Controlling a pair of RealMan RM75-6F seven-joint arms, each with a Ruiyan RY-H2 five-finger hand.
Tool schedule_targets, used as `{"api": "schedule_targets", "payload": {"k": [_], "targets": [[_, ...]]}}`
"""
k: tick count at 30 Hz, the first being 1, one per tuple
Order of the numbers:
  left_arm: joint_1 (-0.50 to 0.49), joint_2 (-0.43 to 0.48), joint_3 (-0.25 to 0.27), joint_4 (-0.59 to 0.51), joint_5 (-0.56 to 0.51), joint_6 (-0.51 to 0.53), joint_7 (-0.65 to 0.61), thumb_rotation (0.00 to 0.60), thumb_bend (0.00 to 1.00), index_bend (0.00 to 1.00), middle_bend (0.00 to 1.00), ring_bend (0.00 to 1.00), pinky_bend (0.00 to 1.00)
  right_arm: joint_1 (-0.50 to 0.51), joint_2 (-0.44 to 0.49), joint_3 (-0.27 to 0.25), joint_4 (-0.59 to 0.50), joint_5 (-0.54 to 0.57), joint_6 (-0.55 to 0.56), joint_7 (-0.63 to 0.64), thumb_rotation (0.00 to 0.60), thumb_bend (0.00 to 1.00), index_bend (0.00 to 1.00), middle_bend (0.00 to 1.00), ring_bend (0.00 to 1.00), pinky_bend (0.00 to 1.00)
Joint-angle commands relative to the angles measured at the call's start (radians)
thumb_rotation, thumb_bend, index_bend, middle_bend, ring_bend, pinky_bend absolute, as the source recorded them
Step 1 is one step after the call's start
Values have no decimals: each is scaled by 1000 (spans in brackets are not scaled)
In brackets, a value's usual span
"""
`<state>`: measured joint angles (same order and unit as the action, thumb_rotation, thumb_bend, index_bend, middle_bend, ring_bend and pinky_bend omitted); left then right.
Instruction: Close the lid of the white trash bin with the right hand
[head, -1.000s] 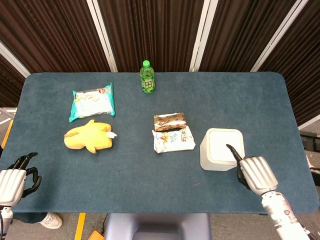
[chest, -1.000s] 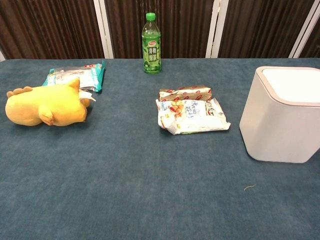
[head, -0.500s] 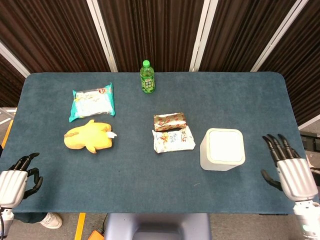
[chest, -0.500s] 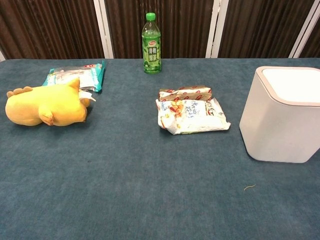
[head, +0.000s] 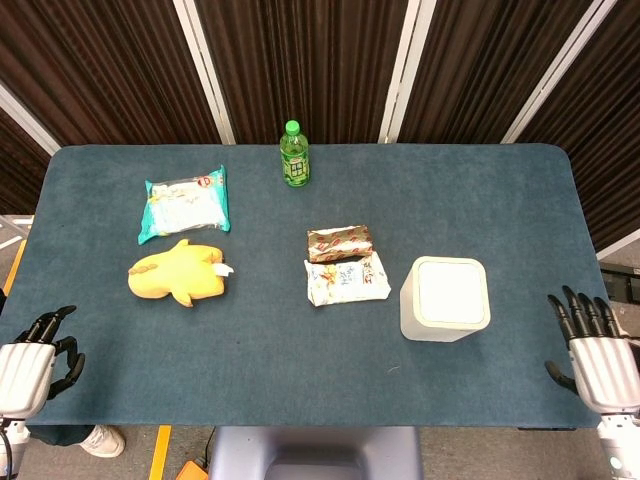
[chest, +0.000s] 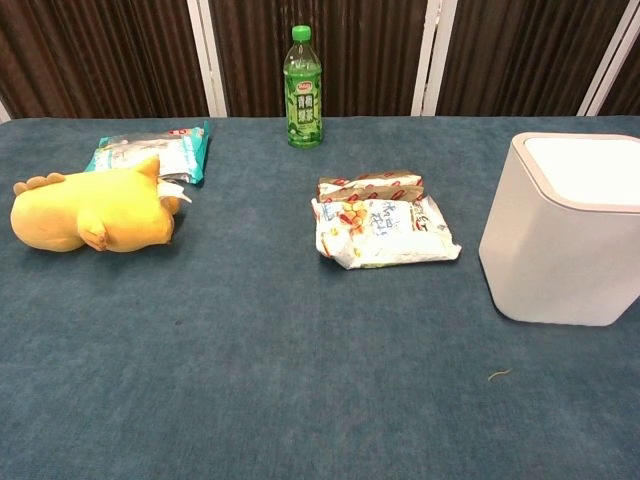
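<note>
The white trash bin stands on the blue table to the right of centre, its flat lid lying level on top; the chest view shows the bin at the right edge. My right hand hangs at the table's near right corner, well to the right of the bin, fingers spread and holding nothing. Off the near left corner sits my left hand, fingers loosely curled and apart, with nothing in it. Neither hand appears in the chest view.
A green bottle stands at the back centre. Two snack packets lie just left of the bin. A yellow plush toy and a teal snack bag lie on the left side.
My right hand has pulled away from the bin's lid, moving right and back to the table's near right corner. The lid lies flat. The left hand has not moved.
</note>
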<state>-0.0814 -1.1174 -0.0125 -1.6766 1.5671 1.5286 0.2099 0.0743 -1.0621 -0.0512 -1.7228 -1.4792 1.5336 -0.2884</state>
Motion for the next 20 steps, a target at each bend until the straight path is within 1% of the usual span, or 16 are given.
{"api": "schedule_targets", "payload": {"k": [1,4,9,13,20], "targets": [[2,-4,-4,0,-5,4,7,600,418,502,178,206,491,10,-18,6,10,12,-38,-8,600,292,0,0,0,143],[5,-14,-13,3,-11,18,11,600,418,502,177,206,491,10,-27,10,23,-3,-39,7,600,292,0,0,0,143],[11,-40,-32,22,-22,44,19,600,418,499,176,206,490,-10,-25,14,26,-44,1,56,600,292,0,0,0,142],[10,-38,-29,21,-25,34,11,600,419,500,176,206,490,-24,-19,13,23,-70,25,81,600,293,0,0,0,142],[4,-33,-24,16,-23,16,15,600,417,500,176,206,490,-32,-13,19,19,-75,19,93,600,295,0,0,0,144]]}}
